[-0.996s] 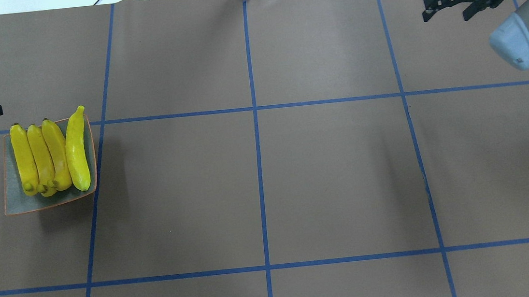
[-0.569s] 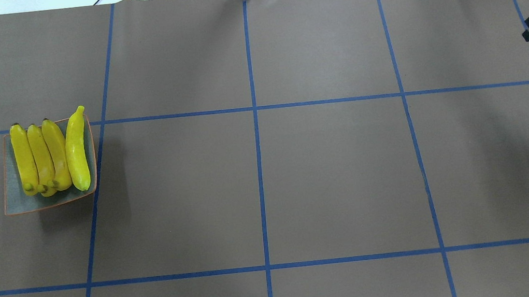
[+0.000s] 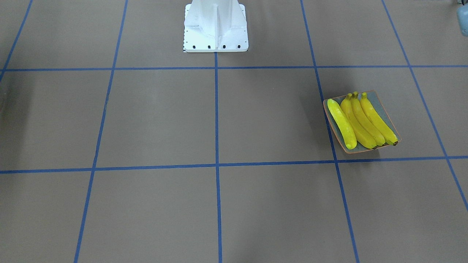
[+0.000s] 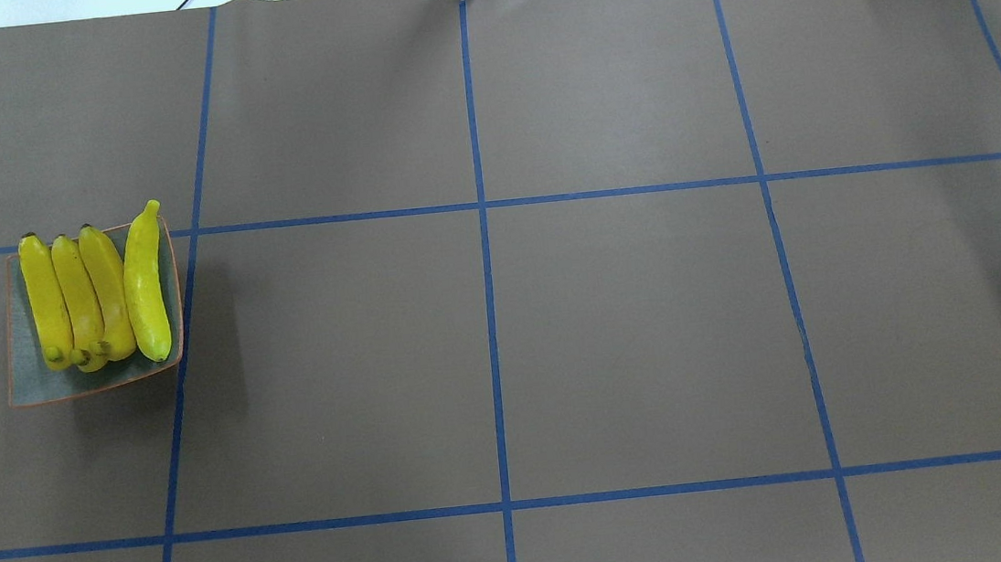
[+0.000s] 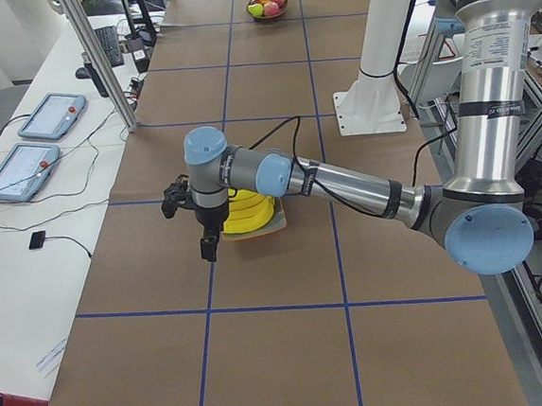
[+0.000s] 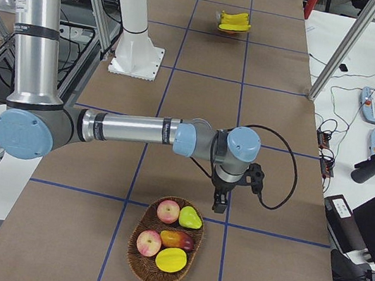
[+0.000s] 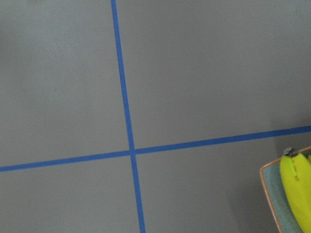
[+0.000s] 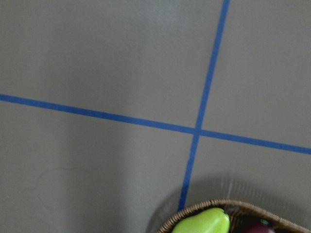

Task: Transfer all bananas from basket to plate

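- Overhead exterior: four bananas lie side by side on the grey-blue, orange-rimmed plate, at the robot's left end of the brown worktop; blue tape lines divide the surface into squares
- Three of the fruit are deep yellow and touch one another; the paler banana lies along the plate's inner edge — its tip juts past the rim
- Exterior left shows the near arm stretched low over the worktop, the left tool hanging just beside the plate on the side away from the robot's base; it is wide open
- Left wrist-mounted view catches only a corner of the plate and one banana end at its lower right edge
- Exterior right shows the right tool poised near a wicker basket at the opposite end of the worktop — it is wide open too
- That basket holds two apples, a green pear and two more pieces of fruit; it stands well apart from the plate
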